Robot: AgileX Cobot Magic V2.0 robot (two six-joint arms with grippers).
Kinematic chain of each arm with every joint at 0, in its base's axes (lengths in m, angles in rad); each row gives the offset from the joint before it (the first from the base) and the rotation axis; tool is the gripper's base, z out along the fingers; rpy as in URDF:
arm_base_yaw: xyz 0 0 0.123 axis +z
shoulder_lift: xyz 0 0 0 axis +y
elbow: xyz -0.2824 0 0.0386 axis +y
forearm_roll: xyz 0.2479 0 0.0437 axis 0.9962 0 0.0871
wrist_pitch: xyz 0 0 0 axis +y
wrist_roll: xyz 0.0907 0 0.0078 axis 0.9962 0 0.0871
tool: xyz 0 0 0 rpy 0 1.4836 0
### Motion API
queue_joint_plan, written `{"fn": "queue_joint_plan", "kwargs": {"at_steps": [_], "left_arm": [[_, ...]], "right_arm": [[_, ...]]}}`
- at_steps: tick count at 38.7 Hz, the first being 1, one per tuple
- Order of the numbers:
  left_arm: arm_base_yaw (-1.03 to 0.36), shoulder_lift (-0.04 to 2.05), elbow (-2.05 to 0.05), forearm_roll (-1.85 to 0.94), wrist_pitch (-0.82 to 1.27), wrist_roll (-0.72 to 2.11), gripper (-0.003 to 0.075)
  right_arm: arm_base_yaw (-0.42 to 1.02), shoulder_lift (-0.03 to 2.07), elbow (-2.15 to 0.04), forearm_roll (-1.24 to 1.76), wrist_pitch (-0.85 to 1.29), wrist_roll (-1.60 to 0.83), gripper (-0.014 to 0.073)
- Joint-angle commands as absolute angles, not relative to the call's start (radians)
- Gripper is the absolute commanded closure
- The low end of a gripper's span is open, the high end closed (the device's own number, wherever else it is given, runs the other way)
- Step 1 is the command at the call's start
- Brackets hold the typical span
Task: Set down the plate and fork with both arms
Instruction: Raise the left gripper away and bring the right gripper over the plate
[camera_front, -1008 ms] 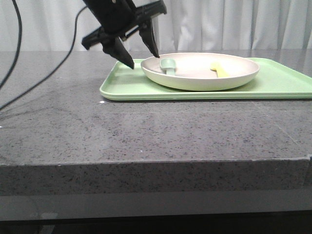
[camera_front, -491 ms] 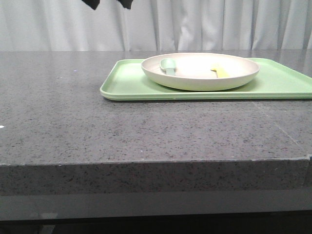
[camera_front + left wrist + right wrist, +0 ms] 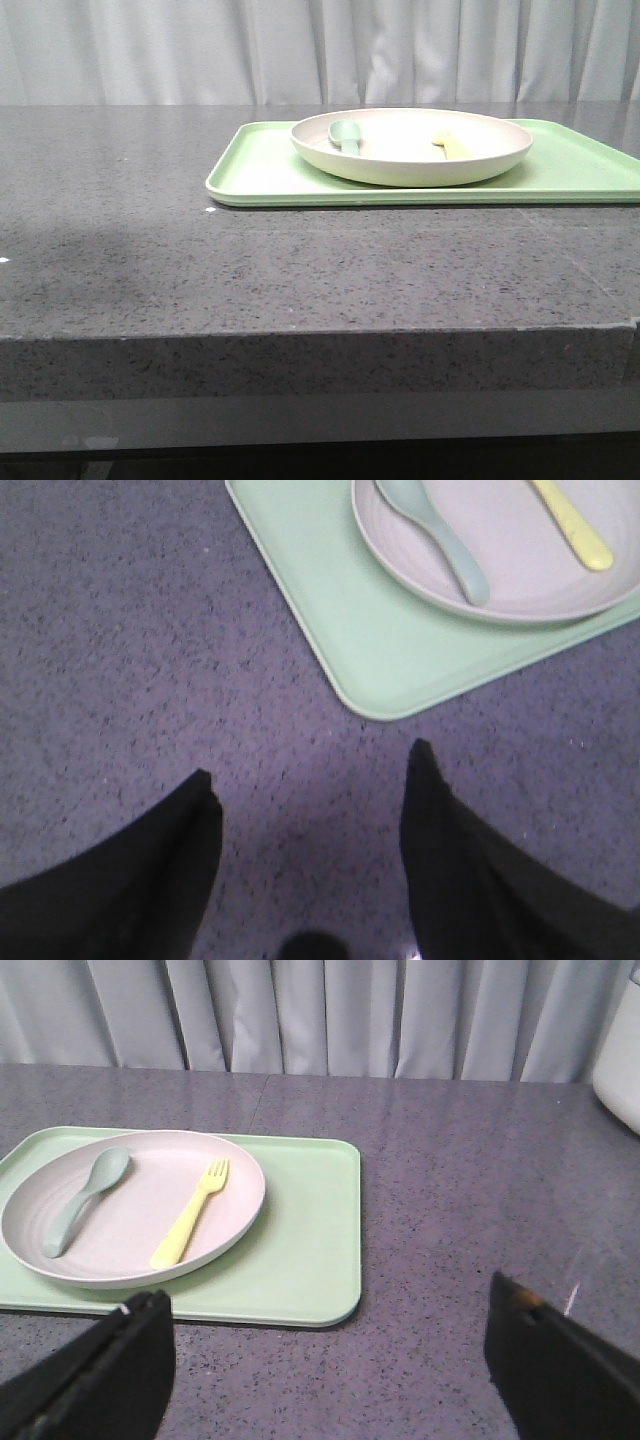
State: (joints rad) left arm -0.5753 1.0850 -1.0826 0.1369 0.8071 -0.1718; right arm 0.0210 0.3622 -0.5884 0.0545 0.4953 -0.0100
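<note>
The cream plate (image 3: 400, 160) rests on the light-green tray (image 3: 260, 170) at the far right of the table. The yellow fork (image 3: 448, 146) lies in the plate, beside a grey-green spoon (image 3: 345, 135). My left gripper (image 3: 310, 775) is open and empty, over bare table near the tray's corner (image 3: 380, 695); plate (image 3: 520, 570), fork (image 3: 572, 525) and spoon (image 3: 450, 540) show there. My right gripper (image 3: 325, 1305) is open and empty, over bare table beside the tray (image 3: 300, 1250); plate (image 3: 120, 1240), fork (image 3: 190, 1215) and spoon (image 3: 85, 1195) show there. Neither gripper shows in the front view.
The grey speckled table (image 3: 300, 270) has its front edge near the camera. White curtains (image 3: 320, 50) hang behind it. A white object (image 3: 620, 1050) stands at the edge of the right wrist view.
My left gripper, which stood open by the plate's left rim a second ago, has risen out of the front view. Plate, fork, spoon and tray have not moved.
</note>
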Motion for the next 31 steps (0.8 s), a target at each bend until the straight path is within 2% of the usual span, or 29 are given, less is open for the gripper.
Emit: {"fn": "queue_joint_plan", "kwargs": {"at_steps": [1, 10, 22, 31], "left_arm": [[-0.574, 0.963, -1.011, 0.149, 0.743, -0.173, 0.0333], [-0.574, 0.762, -0.853, 0.149, 0.743, -0.173, 0.0333], [-0.574, 0.704, -0.831, 0.149, 0.743, -0.173, 0.0333], [-0.574, 0.706, -0.831, 0.149, 0.743, -0.173, 0.0333]], "right_arm": [[0.015, 0.378, -0.620, 0.056, 0.403, -0.013, -0.0052], [0.015, 0.442, -0.701, 0.168, 0.505, -0.014, -0.0052], [0.015, 0.818, -1.005, 0.242, 0.877, -0.111, -0.0052], [0.065, 1.080, -1.171, 0.260, 0.935, -0.123, -0.0052]]}}
